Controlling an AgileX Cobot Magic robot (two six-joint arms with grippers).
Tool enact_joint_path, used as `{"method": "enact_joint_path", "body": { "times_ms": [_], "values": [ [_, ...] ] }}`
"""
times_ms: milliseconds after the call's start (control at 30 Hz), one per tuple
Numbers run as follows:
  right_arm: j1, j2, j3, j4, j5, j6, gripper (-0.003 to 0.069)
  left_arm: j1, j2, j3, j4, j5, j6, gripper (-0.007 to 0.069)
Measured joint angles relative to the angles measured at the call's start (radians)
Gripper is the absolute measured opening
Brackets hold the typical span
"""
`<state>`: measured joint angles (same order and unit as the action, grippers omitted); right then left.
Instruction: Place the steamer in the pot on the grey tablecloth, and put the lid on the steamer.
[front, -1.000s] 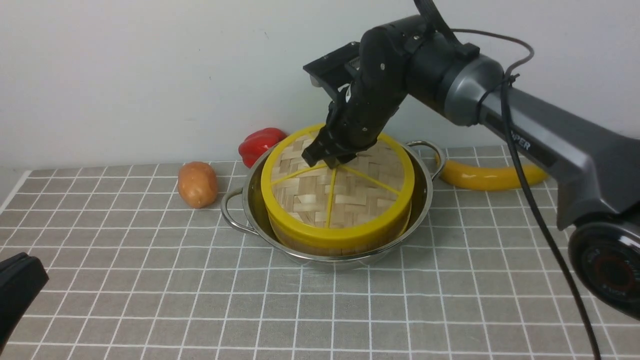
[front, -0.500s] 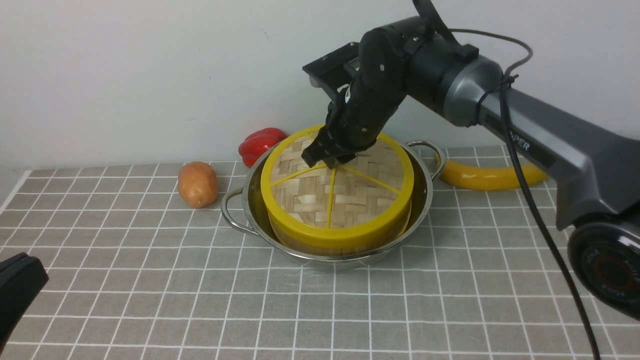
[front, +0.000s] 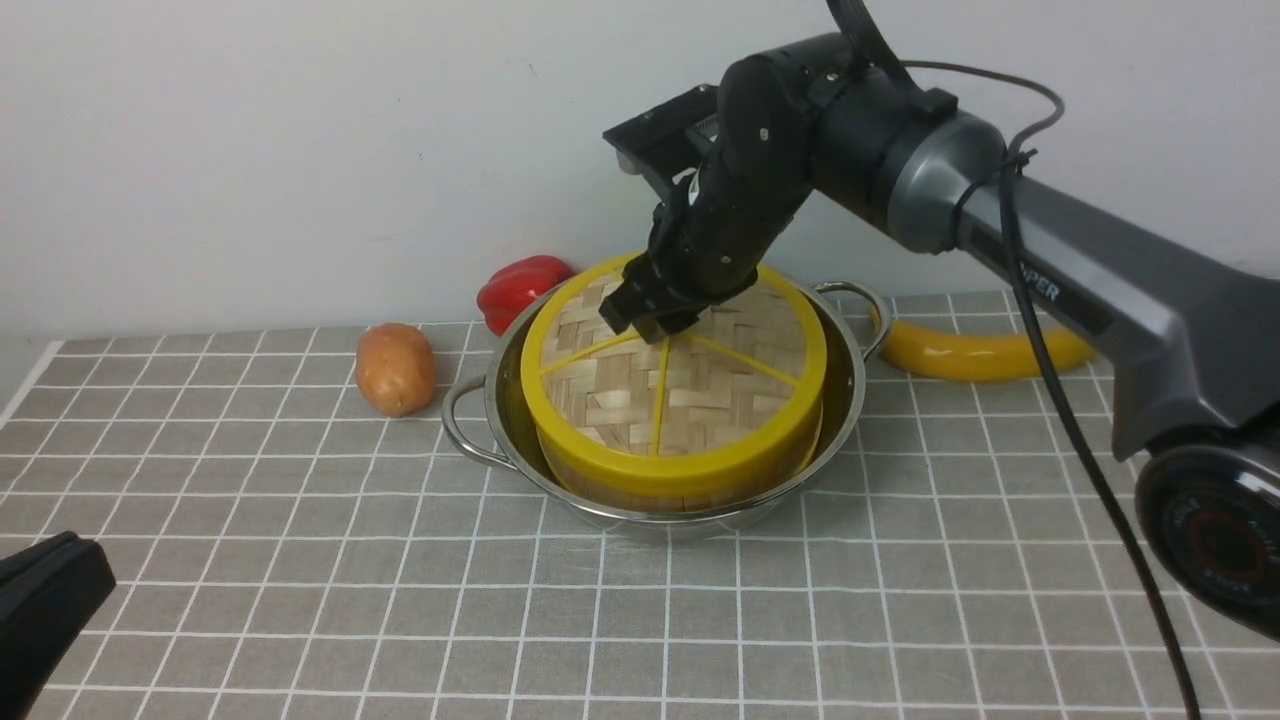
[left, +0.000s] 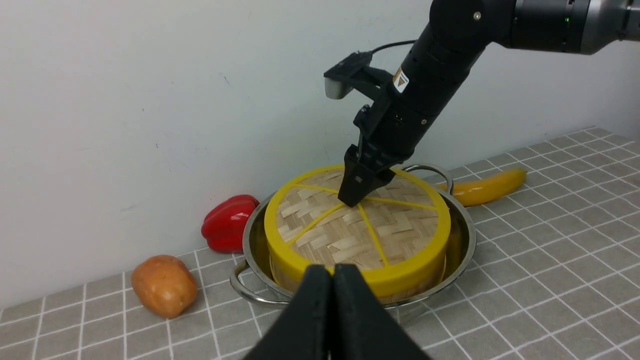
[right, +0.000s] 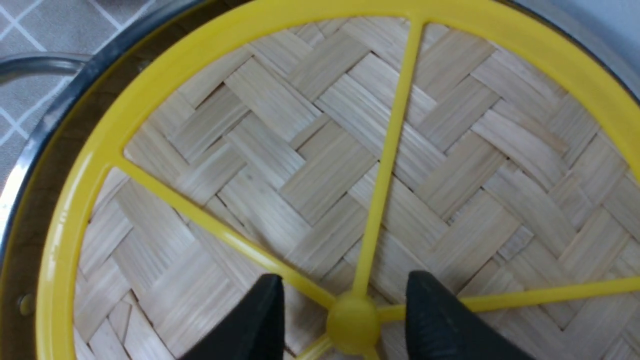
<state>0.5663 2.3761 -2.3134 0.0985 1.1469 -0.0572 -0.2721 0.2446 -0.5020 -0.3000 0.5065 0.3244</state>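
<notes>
Lid (front: 680, 390) sits flush on steamer (front: 680, 497), nested in pot (front: 505, 425) on grey tablecloth (front: 300, 560). Right hand (front: 645, 320) poised over centre hub (right: 352, 322), fingers spread either side, gripping nothing; placement judged done. Left hand (left: 332, 290) pinched shut, idle, well clear.

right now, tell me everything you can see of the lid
The lid is a flat round disc of pale woven bamboo strips, with a thick yellow rim and thin yellow spokes meeting at a small yellow hub. It lies flat on the steamer, which sits in the pot. The right gripper is over its centre, open, a finger on each side of the hub; whether the tips touch the weave is unclear.
</notes>
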Motion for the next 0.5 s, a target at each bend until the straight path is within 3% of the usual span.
{"method": "enact_joint_path", "body": {
  "times_ms": [200, 333, 500],
  "values": [
    [0.000, -0.009, 0.000, -0.016, 0.006, 0.000, 0.0466, 0.000, 0.000, 0.000, 0.000, -0.002, 0.003, -0.0008],
    [0.000, -0.035, 0.000, -0.023, 0.028, 0.000, 0.0476, 0.000, 0.000, 0.000, 0.008, -0.012, 0.017, -0.0001],
    [0.000, -0.176, 0.000, -0.049, 0.079, 0.000, 0.0477, 0.000, 0.000, 0.000, 0.130, -0.069, 0.028, 0.0001]
  ]
}}
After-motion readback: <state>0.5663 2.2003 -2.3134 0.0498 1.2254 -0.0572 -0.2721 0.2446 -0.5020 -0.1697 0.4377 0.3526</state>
